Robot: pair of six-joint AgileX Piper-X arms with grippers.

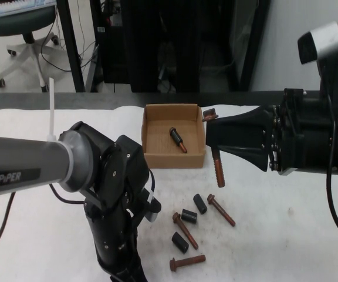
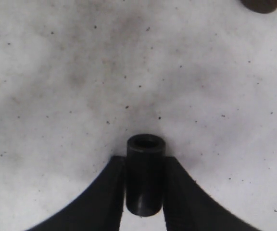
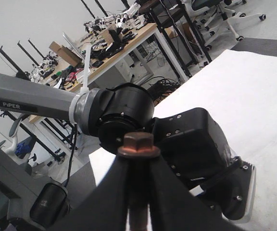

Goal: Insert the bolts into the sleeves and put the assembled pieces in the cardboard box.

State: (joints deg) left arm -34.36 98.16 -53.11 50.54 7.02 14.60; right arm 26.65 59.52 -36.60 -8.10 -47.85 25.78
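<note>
So L claw (image 2: pixel 144 168) pinches a sleeve (image 2: pixel 145 180) — R claw (image 3: pixel 139 166) grips a bolt (image 3: pixel 138 145) nr cardboard box (image 1: pixel 173 158)

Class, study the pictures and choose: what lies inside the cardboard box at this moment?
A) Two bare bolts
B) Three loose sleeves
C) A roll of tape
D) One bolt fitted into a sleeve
D: the high view shows the cardboard box holding a single assembled piece, a bolt with a black sleeve on it.
</note>
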